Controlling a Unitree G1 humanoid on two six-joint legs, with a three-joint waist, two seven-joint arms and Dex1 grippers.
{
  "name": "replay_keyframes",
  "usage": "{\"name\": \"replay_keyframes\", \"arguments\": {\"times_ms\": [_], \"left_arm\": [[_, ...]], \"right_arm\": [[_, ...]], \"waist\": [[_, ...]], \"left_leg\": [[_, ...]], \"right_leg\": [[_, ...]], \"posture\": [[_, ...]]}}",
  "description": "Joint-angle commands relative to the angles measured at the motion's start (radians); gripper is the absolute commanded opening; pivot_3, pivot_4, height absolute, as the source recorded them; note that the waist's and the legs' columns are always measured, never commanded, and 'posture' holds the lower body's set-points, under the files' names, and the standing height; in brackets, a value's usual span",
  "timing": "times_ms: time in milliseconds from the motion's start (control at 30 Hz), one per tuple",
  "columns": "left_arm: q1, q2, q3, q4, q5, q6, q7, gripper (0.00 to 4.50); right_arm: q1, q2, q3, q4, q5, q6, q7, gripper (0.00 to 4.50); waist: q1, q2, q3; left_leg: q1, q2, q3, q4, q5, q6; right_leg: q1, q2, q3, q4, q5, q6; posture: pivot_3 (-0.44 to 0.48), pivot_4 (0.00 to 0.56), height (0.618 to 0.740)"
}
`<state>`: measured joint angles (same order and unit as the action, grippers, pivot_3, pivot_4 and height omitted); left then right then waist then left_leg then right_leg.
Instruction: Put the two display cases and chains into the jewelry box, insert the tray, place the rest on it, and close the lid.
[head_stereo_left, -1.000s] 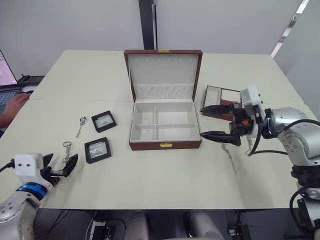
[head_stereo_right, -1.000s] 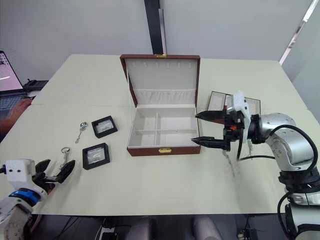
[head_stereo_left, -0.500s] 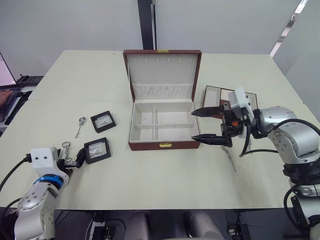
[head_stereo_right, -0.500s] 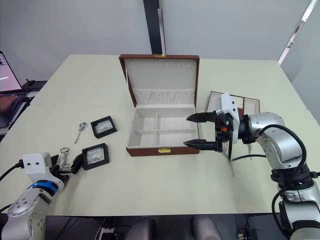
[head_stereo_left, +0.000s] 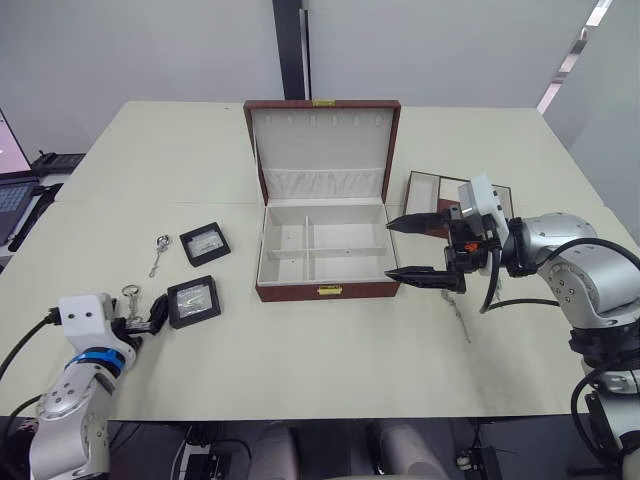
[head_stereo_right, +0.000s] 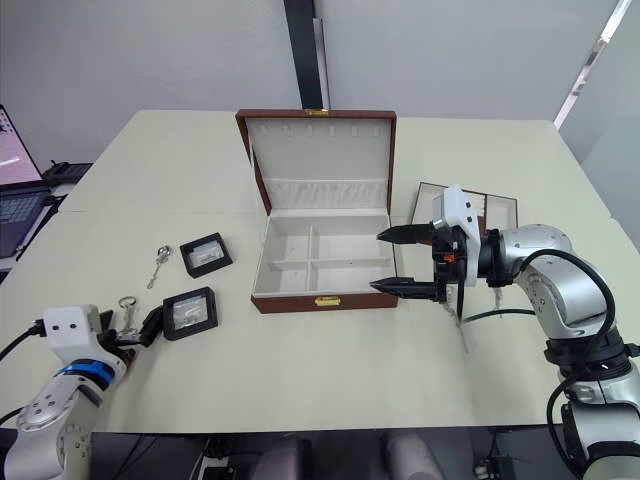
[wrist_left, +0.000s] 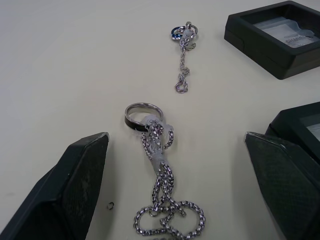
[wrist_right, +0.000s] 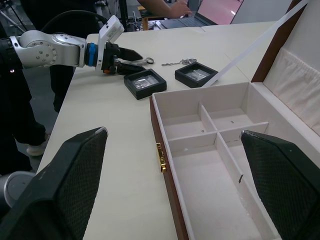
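First step in hand: the jewelry box stands open and empty mid-table. Left end effector is spread wide, straddling the near chain on the table; the next move calls for closing on it. Right end effector, released, hovers beside the box's right wall. Both display cases lie left; tray right. Pale table, grey walls behind.

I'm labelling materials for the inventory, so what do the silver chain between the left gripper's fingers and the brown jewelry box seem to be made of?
Silver chain with ring: polished metal, by its bright glinting links. Brown jewelry box: probably leatherette or lacquered wood outside, with a brass-looking clasp; the cream lining looks like matte fabric.
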<state>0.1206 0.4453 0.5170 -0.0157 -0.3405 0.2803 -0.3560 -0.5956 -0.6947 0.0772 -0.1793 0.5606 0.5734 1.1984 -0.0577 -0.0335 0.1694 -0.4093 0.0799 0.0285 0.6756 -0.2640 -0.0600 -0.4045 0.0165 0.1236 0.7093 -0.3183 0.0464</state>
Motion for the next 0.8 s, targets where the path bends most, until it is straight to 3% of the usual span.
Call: {"name": "replay_keyframes", "arguments": {"times_ms": [33, 500, 800], "left_arm": [[0.022, 0.013, 0.034, 0.044, 0.0, 0.028, 0.026, 4.11], [0.032, -0.001, 0.056, 0.086, -0.061, 0.055, 0.015, 0.02], [0.033, -0.011, 0.077, 0.067, -0.105, 0.03, 0.001, 0.02]], "right_arm": [[-0.002, -0.014, -0.023, -0.014, 0.001, -0.011, 0.0, 4.5], [-0.01, -0.031, -0.025, -0.004, -0.001, -0.011, 0.008, 4.5], [-0.024, -0.029, -0.031, 0.005, 0.006, -0.013, 0.009, 4.5]], "waist": [[0.0, 0.0, 0.0], [-0.006, 0.001, 0.0], [-0.008, 0.001, 0.0]], "left_leg": [[0.0, 0.0, 0.0, 0.0, 0.0, 0.0], [0.001, 0.0, 0.001, 0.0, 0.0, 0.0], [0.001, 0.0, 0.001, 0.0, 0.0, 0.0]], "right_leg": [[0.0, 0.0, 0.0, 0.0, 0.0, 0.0], [0.0, 0.0, 0.001, 0.0, 0.0, 0.0], [0.0, 0.0, 0.001, 0.0, 0.0, 0.0]], "posture": [[0.0, 0.15, 0.74], [0.0, 0.15, 0.74], [0.0, 0.15, 0.74]]}}
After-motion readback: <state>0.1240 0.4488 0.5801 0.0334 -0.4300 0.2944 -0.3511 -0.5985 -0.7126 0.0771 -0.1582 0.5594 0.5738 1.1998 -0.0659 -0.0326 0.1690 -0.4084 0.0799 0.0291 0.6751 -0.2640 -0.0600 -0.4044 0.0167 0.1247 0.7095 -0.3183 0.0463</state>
